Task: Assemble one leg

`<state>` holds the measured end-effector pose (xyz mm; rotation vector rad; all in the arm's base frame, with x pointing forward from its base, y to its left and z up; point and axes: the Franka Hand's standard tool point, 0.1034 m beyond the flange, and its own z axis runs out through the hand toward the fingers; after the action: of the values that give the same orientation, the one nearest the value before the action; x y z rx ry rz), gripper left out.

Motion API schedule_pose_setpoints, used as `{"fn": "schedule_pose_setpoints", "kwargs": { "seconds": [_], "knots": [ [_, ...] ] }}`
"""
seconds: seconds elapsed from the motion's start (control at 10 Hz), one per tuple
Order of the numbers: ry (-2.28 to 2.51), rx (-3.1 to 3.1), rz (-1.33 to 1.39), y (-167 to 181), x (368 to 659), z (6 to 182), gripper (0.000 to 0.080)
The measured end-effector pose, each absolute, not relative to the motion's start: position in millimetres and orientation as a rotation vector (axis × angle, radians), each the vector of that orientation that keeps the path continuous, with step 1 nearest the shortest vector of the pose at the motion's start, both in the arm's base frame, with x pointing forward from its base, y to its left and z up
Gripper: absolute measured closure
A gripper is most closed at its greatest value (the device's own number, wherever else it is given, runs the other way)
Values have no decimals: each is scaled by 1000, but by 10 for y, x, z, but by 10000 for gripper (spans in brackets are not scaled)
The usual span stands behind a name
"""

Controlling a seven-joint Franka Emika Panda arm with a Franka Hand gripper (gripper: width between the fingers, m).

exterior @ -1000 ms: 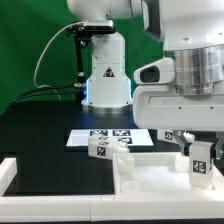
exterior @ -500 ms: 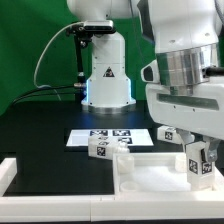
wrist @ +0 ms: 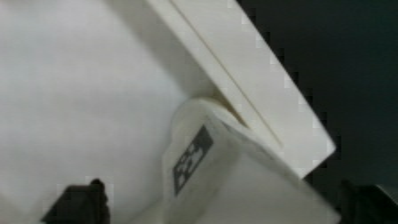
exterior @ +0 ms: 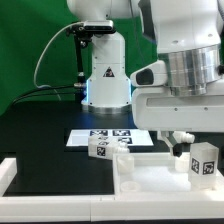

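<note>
A white leg point(exterior: 205, 162) with a black-and-white tag stands upright in the near right corner of the large white tray-like piece point(exterior: 150, 178). My gripper point(exterior: 201, 146) hangs at the leg's top. In the wrist view the leg point(wrist: 222, 165) lies between my two dark fingertips point(wrist: 80, 202), with a gap showing at the side, beside the tray's raised rim point(wrist: 240, 70). The gripper point(wrist: 228, 206) looks open around the leg. Two more legs point(exterior: 100, 148) point(exterior: 125, 144) lie loose on the table.
The marker board point(exterior: 95, 134) lies flat on the black table behind the loose legs. The robot's white base point(exterior: 105, 75) stands at the back. A low white wall point(exterior: 8, 172) borders the table at the exterior view's left.
The gripper tilted and twisted half a second ago and is still slightly tilted now. The leg has shifted slightly toward the exterior view's right, still upright in the tray corner.
</note>
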<state>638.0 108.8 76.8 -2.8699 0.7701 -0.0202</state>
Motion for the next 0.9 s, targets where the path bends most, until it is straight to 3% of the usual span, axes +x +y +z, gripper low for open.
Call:
{"fn": "schedule_pose_setpoints", "kwargs": {
  "seconds": [0.3,0.7,0.9],
  "knots": [
    [547,-2923,-44,1133,6370,775,152],
    [-470,-3060,-97,1105,6522,760,150],
    [-328,-3070,-94,1121,6512,757,150]
  ]
}}
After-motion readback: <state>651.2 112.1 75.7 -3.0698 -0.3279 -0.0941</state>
